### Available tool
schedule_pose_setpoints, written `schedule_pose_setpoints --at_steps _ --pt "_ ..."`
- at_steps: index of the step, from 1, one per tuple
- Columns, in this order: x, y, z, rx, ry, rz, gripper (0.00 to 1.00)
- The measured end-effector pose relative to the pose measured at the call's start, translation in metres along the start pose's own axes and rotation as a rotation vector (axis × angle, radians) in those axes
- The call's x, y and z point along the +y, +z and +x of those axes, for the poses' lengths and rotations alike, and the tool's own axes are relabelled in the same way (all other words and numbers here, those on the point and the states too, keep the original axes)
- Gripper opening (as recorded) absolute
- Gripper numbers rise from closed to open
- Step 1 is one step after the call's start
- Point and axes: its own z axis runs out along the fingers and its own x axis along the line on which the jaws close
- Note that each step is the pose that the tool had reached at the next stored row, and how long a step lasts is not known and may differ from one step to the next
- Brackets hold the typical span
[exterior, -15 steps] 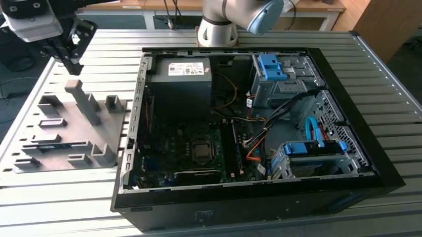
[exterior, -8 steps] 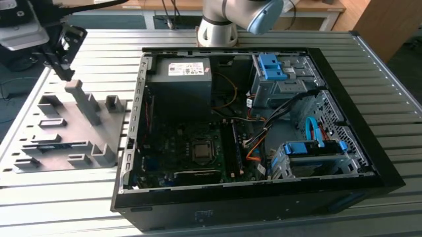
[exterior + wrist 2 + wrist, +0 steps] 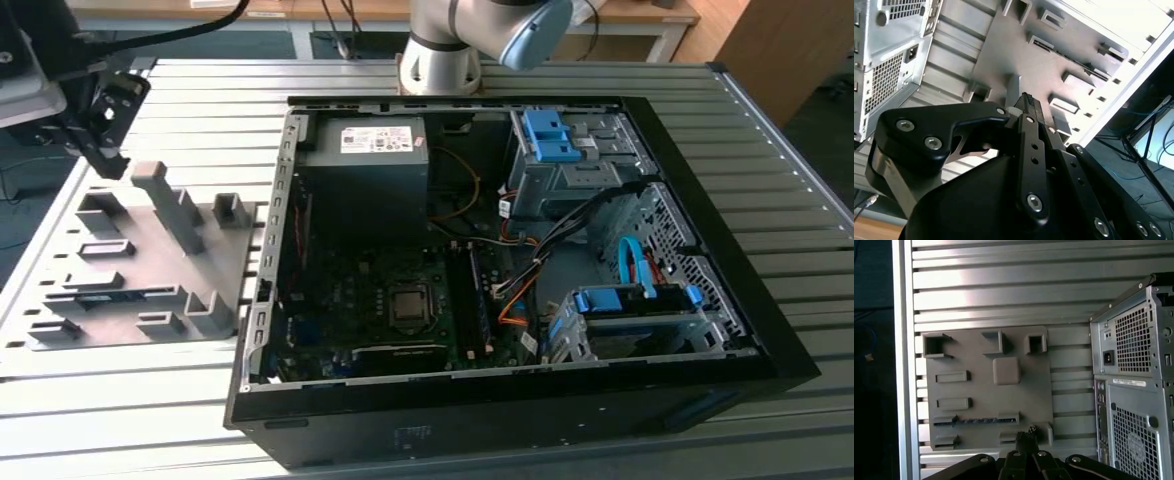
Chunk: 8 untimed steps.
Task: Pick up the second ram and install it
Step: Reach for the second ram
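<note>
The robot's black gripper (image 3: 107,160) hangs above a gray parts tray (image 3: 979,390). Both wrist views show its 2 fingers (image 3: 1030,135) drawn together to a single tip with nothing between them. Below that tip and slightly to one side, the second ram (image 3: 976,420) stands on its long edge in a slot of the tray, bridging 2 low holders (a dark blue strip with darker chips along it). Nothing touches it. Farther from the gripper on the same tray are 2 flat blocks (image 3: 953,376), a square post (image 3: 1006,370) and 3 open-sided brackets (image 3: 994,342) along the far edge.

Beside the tray, out past the gripper's side, an open computer case (image 3: 507,420) lies on the slatted metal table (image 3: 747,130), its perforated back panel turned toward the tray. Inside the case, well apart from the gripper, sit the motherboard (image 3: 400,300), a gray power supply (image 3: 363,150) and 2 blue drive brackets (image 3: 550,135). Farthest off, seen from across the room, the arm's base (image 3: 441,60) stands at the table's far edge behind the case.
</note>
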Motion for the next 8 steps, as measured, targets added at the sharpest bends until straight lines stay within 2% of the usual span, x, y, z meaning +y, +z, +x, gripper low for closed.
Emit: schedule_pose_setpoints --at_steps 8 --pt "-0.0055 0.0144 0.0111 0.0002 0.0 0.0001 0.1"
